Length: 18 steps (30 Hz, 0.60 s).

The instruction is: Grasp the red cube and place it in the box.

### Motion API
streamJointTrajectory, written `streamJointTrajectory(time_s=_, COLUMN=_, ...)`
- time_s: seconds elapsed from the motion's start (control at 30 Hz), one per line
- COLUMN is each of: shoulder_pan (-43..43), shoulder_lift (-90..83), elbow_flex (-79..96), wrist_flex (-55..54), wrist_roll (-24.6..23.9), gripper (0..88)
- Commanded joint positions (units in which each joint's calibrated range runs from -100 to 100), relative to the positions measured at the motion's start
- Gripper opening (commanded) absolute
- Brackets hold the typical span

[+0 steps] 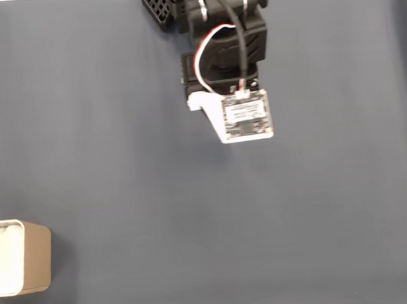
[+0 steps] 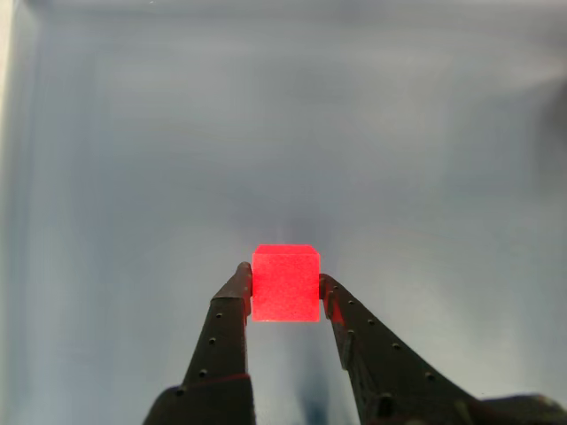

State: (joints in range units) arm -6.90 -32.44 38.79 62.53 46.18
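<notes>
A: Where is the red cube (image 2: 285,283) seen?

B: In the other view it is pinched between the 2 fingertips of the gripper (image 2: 285,288), closed only to the cube's width.

A: And the box (image 1: 18,257)?

B: In the fixed view, at 8 o'clock from the arm (image 1: 228,65), well apart.

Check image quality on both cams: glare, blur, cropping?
Fixed view: even light, soft shadow beside the box, which the left edge crops; blown-out white strip along the top. Other view: cube and gripper fairly sharp, red slightly oversaturated, cloth hazy with pale glare.
</notes>
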Motion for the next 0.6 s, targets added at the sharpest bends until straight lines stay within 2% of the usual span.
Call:
streamJointTrajectory(time_s=0.0, shoulder_pan=3.63, shoulder_lift=-2.14, elbow_flex=-5.12, wrist_flex=1.40, wrist_roll=0.49, gripper=1.4)
streamJointTrajectory(time_s=0.23, shoulder_pan=10.38, shoulder_lift=-0.84, elbow_flex=-10.23, wrist_flex=3.04, wrist_roll=1.03, gripper=1.3)
streamJointTrajectory(time_s=0.27, shoulder_pan=13.79, shoulder_lift=1.24, elbow_flex=-13.79, wrist_flex=3.37, wrist_roll=1.17, gripper=1.1)
streamJointTrajectory(time_s=0.57, shoulder_pan=19.26, shoulder_lift=6.70, elbow_flex=-22.18, wrist_flex=3.86, wrist_roll=1.27, gripper=1.0)
